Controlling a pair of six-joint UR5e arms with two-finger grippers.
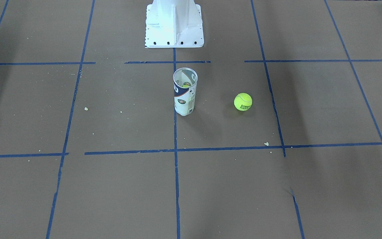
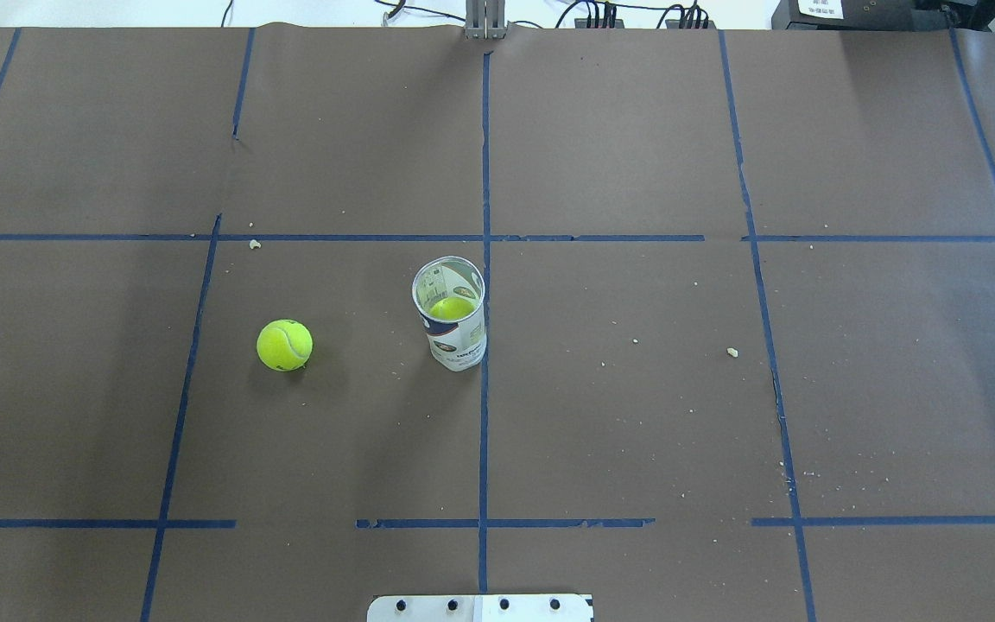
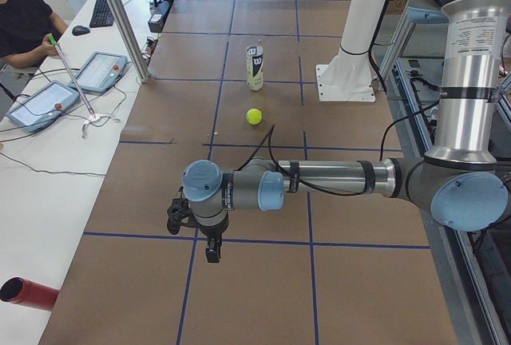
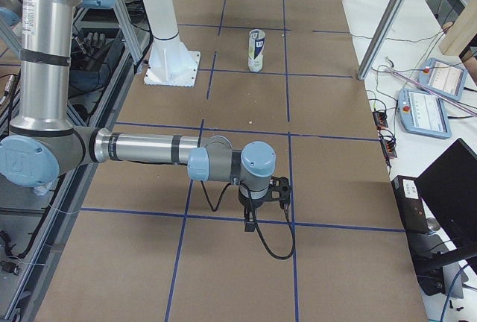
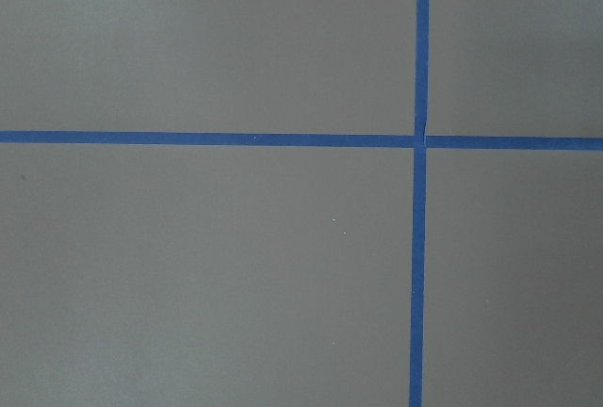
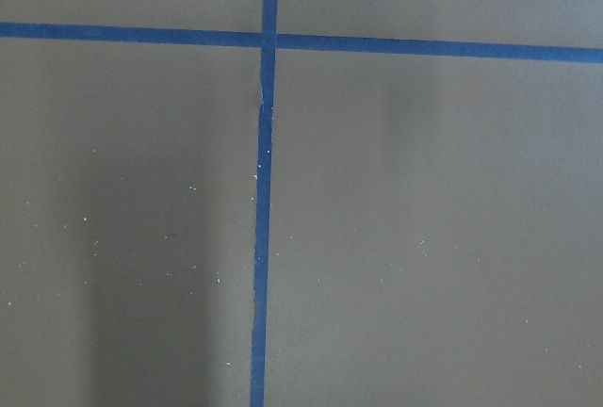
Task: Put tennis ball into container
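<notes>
Jaws, left gripper (image 3: 211, 251) and right gripper (image 4: 250, 221): state cannot be told. Yellow-green fuzzy tennis ball (image 2: 284, 345) on brown bench (image 2: 636, 389), left of upright clear plastic container (image 2: 454, 333), apart. Pre-grasp step, likely; next: left gripper over ball.

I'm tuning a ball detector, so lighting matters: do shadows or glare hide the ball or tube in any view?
Overhead exterior: tennis ball and container are sharp, with only faint soft shadows beside them; exterior front-facing: likewise, though the white robot base is nearly washed out; right wrist-mounted: a dim shadow band crosses the table, no glare.
</notes>
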